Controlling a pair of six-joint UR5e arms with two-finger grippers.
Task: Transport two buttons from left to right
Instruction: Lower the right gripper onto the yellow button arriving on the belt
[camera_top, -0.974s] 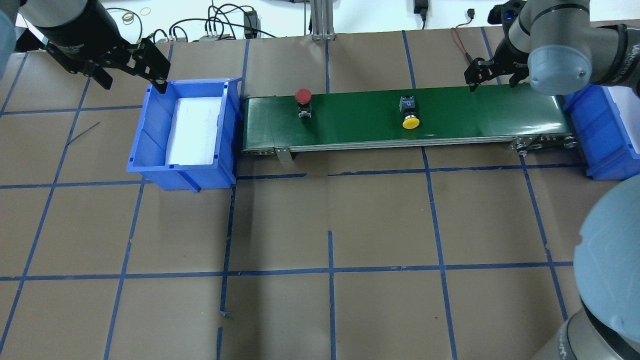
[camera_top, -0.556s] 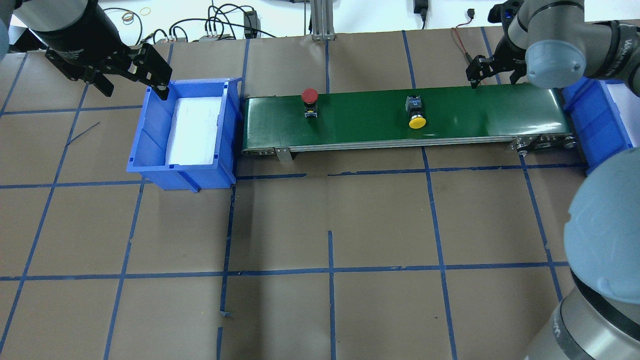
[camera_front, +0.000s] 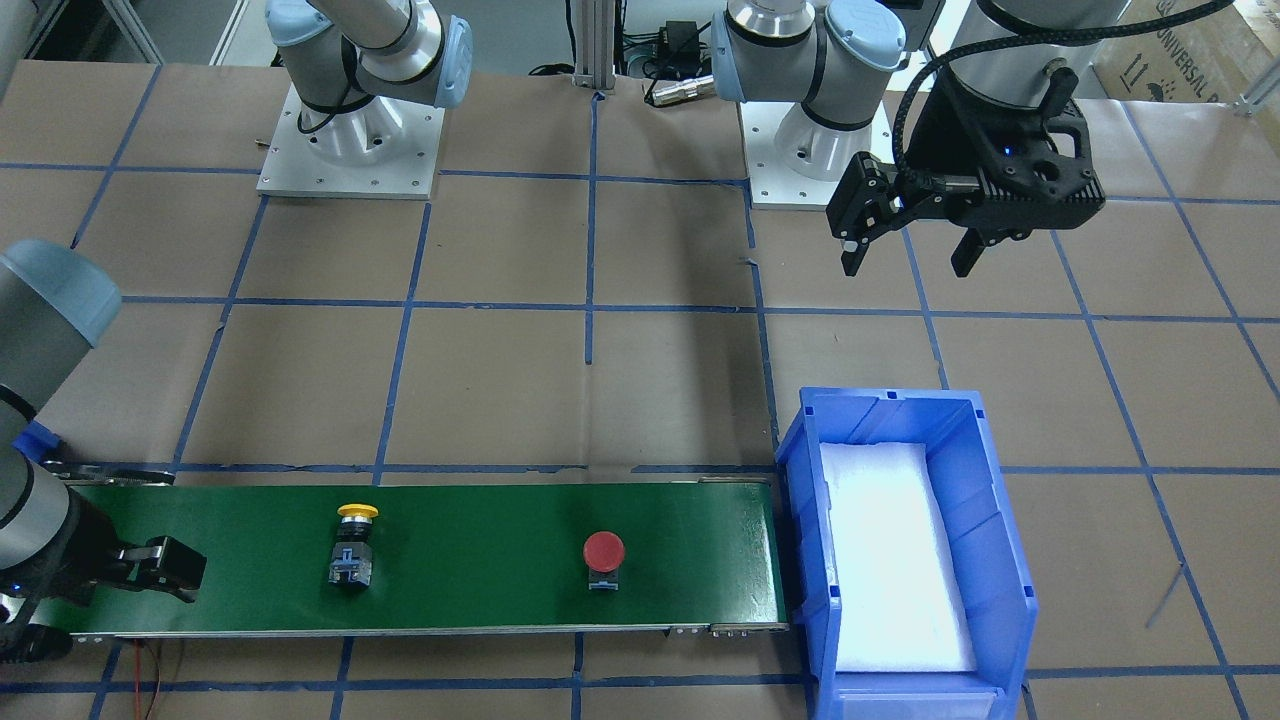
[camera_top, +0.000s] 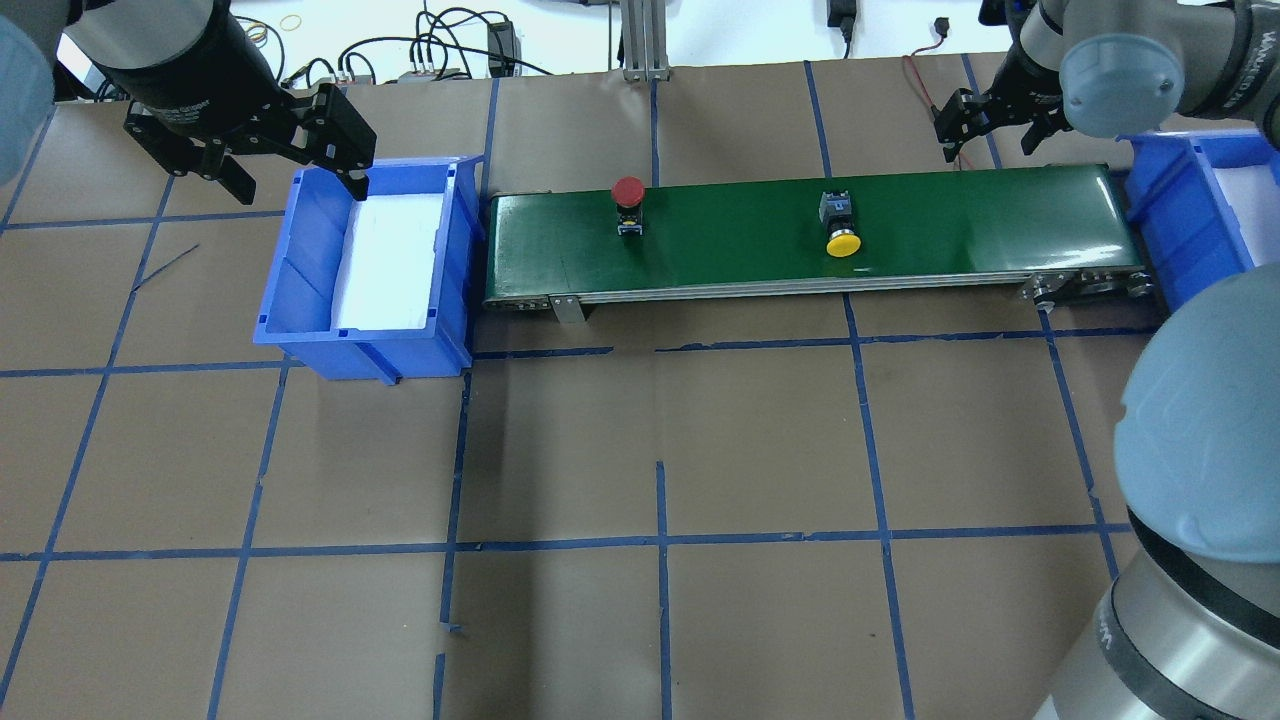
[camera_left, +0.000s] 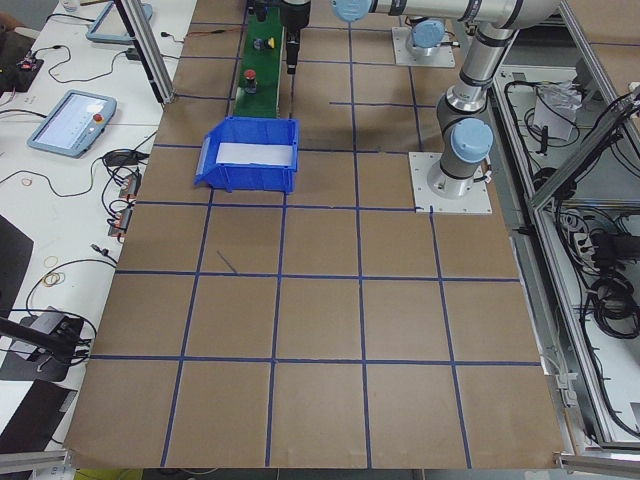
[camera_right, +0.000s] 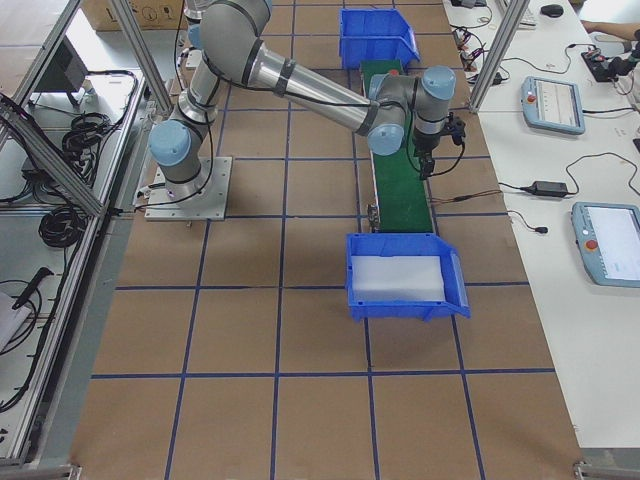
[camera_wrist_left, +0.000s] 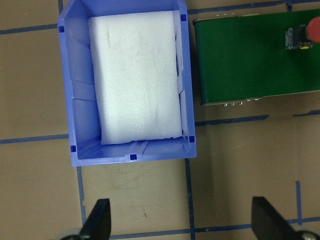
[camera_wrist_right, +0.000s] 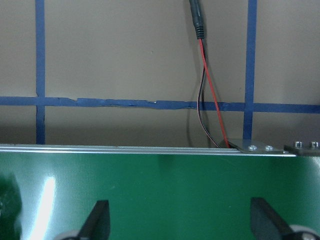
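Note:
The red-capped button (camera_top: 628, 192) stands on the green conveyor belt (camera_top: 950, 220) near its left end; it also shows in the front view (camera_front: 603, 552) and at the left wrist view's edge (camera_wrist_left: 305, 37). The yellow-capped button (camera_top: 843, 242) lies on its side mid-belt, also in the front view (camera_front: 352, 540). My left gripper (camera_top: 297, 170) is open and empty above the far rim of the left blue bin (camera_top: 300, 260). My right gripper (camera_top: 990, 135) is open and empty over the belt's far edge near its right end; its wrist view (camera_wrist_right: 180, 225) shows only belt between the fingers.
The left bin (camera_front: 990, 480) holds a white foam pad. A second blue bin (camera_top: 1170, 220) sits at the belt's right end, partly behind my right arm. A red-and-black cable (camera_wrist_right: 207, 100) runs on the table behind the belt.
Both buttons have moved to the right along the belt. My left gripper has shifted right over the left bin's far rim. My right gripper has drawn slightly back, uncovering more of the right bin.

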